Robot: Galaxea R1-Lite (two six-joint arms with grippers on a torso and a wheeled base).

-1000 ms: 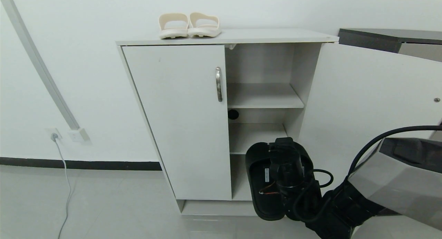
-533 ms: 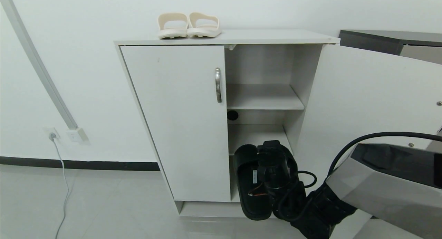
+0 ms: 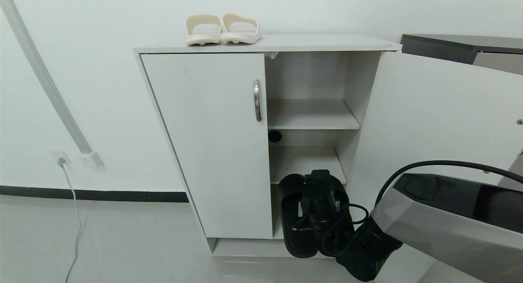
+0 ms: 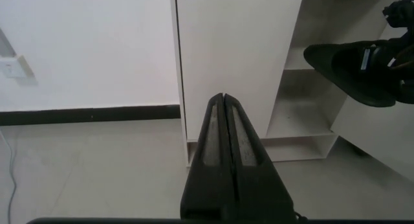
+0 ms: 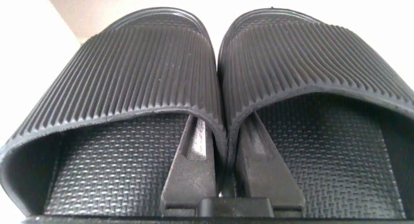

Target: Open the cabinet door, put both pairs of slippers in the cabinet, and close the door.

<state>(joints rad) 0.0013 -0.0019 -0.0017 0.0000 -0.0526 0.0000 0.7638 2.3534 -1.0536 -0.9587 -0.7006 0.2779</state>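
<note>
Right tool (image 5: 224, 160) clamped on black slippers (image 3: 291, 193): fingers (image 5: 194, 160) inside straps, pinching the two inner strap walls together (pair side by side). Pair sits at mouth of the lowest compartment of cabinet (image 3: 327, 41), toes pointing in; can't tell if soles touch the bottom board. Right door (image 3: 429, 123) swung open, left door (image 3: 212, 152) closed. Cream slippers (image 3: 204, 31) on cabinet top. Left tool (image 4: 223, 140) fingers pressed together, holding nothing, well apart from cabinet, above floor (image 4: 97, 166).

The wall (image 3: 102, 90) is plain white, with a black strip (image 3: 94, 195) at the bottom above the pale grey floor (image 3: 122, 242). A grey rail (image 3: 45, 76) slants down to a small box (image 3: 90, 159), and a cord (image 3: 77, 230) hangs from a socket (image 3: 61, 159) beside it.
</note>
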